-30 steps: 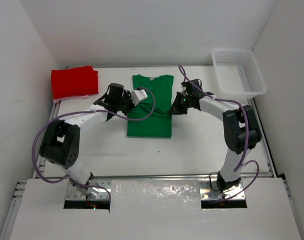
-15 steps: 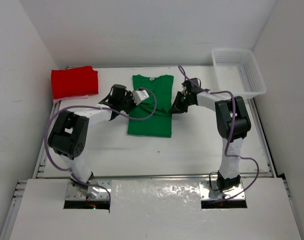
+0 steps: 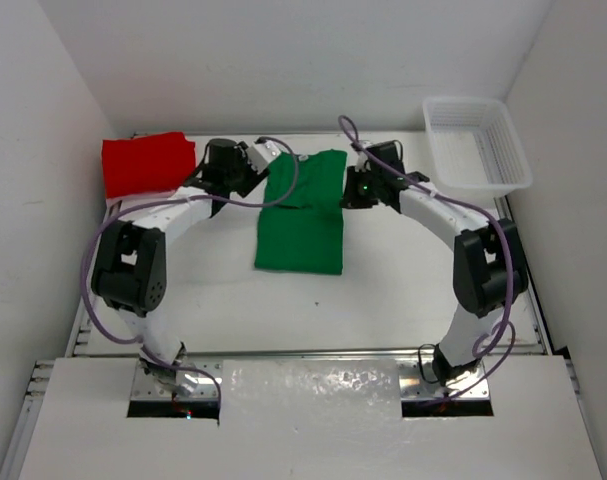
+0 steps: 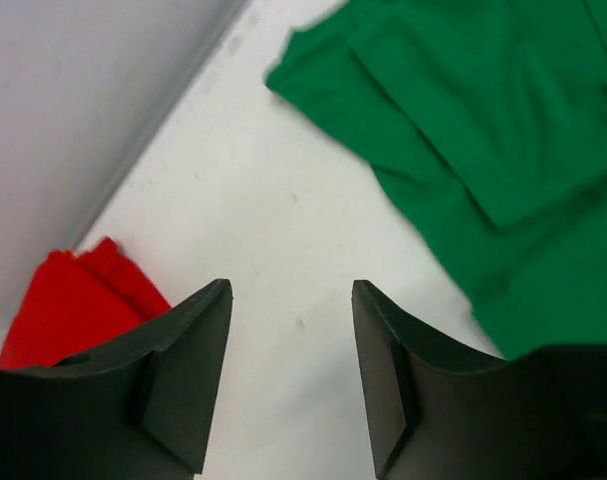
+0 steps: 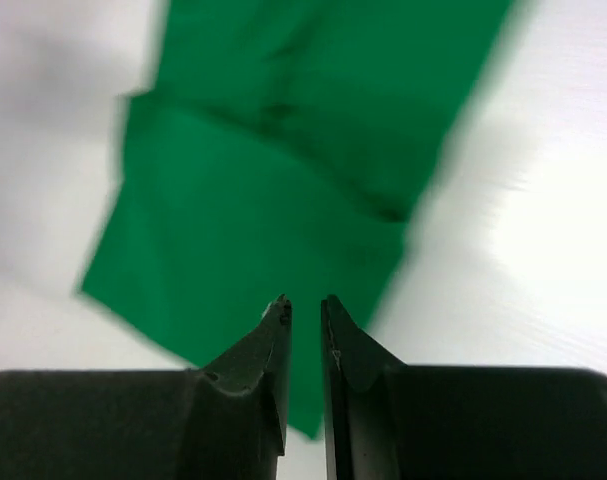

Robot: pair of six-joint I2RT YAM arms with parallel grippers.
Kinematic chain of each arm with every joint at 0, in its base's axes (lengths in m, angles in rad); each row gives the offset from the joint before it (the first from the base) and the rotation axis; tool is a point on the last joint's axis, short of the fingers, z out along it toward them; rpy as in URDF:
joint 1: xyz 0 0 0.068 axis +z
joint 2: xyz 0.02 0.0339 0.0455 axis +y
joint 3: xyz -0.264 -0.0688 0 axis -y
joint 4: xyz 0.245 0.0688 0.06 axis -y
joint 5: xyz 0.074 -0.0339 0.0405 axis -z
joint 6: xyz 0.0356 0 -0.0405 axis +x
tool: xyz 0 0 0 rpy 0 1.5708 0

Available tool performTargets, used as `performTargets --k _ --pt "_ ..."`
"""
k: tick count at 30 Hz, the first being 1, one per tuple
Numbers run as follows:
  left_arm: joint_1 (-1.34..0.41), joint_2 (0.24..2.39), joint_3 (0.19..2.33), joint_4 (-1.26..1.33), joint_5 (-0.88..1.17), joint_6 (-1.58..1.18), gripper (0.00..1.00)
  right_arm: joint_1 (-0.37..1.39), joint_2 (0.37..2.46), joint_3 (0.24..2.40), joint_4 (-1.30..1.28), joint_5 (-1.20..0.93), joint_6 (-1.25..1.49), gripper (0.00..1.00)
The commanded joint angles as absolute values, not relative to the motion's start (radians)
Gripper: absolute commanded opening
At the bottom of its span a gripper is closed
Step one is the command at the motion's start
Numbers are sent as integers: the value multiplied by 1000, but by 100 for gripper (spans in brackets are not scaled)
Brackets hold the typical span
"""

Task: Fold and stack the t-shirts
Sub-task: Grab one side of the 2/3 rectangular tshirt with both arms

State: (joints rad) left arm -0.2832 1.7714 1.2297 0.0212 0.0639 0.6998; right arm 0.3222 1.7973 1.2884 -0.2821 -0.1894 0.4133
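The left gripper (image 4: 290, 300) hangs with its fingers spread wide over bare table (image 3: 213, 270), nothing between them, and the folded red t-shirt (image 3: 148, 165) lies to its left by the far-left corner. The right gripper (image 5: 305, 305) has its fingers pressed almost together with only a sliver of gap and no cloth visible in it. It sits at the right edge of the green t-shirt (image 3: 301, 225), which lies flat mid-table as a long strip, sleeves tucked in and collar at the far end. The step appears to be taking the collar end to fold it toward the near hem. To do it well, the right fingers likely need to open, both grippers should pinch matching far corners through all layers, and both should travel together so the edges line up. The white mesh basket (image 3: 473, 100) stands well apart at the far right.
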Motion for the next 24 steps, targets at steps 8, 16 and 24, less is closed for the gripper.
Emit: performTargets --k 8,16,24 --pt "-393 1384 821 -381 456 1360 57 382 1758 1134 -341 -319 548 46" --pt "-479 1460 741 -279 379 1373 58 417 1733 971 -315 -345 635 43" --pt "-499 1503 655 -175 321 1416 58 426 1720 865 -220 -376 728 49"
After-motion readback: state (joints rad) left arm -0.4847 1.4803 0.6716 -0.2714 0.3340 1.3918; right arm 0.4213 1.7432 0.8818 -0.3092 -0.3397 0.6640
